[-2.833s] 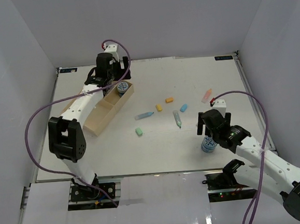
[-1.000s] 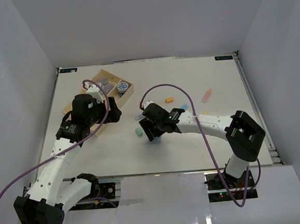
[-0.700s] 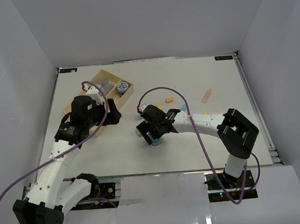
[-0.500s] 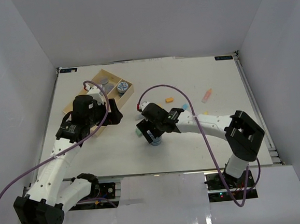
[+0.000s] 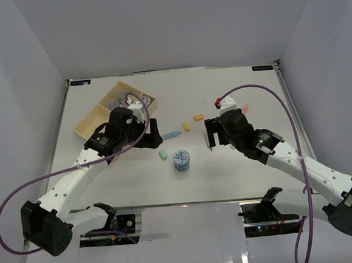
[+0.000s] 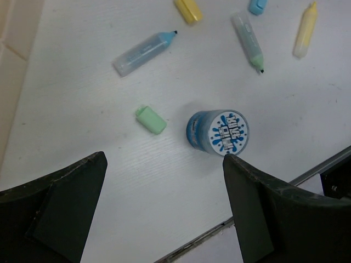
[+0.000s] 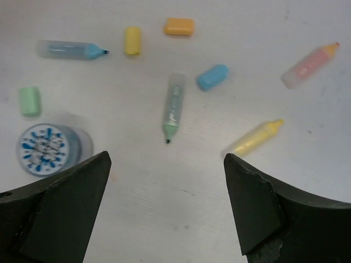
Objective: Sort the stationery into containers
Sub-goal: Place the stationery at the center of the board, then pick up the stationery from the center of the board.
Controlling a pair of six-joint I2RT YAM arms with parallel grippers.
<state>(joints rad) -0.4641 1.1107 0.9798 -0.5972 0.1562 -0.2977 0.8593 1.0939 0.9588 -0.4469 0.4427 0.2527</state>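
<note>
A small round roll with a blue-and-white splash-patterned top (image 5: 181, 160) stands upright on the white table (image 5: 240, 175), nearest the arm bases and between the two arms. It is touched by neither arm. Just beyond it, to its left, lies a stubby pale-green piece (image 5: 162, 153).

The left gripper (image 5: 153, 135) hangs over the table with its jaws spread wide and nothing between them. Its wrist view looks down on the roll and the green piece. The right gripper (image 5: 212, 138) is likewise spread and empty. Below it lie a clear stick with a green tip (image 7: 173, 107), a stubby blue piece (image 7: 211, 76) and a pale-yellow stick (image 7: 253, 138), all apart from one another.

Farther out lie a pale-blue stick (image 5: 170, 135), a stubby yellow piece (image 5: 186, 126) and a stubby orange piece (image 5: 198, 117). A pink stick (image 5: 242, 109) sits off to the right.

The shallow pale-wood tray (image 5: 98, 106) sits at the far left. Its far compartments hold grey rolls (image 5: 121, 98) and another blue-and-white roll (image 5: 144, 101).
</note>
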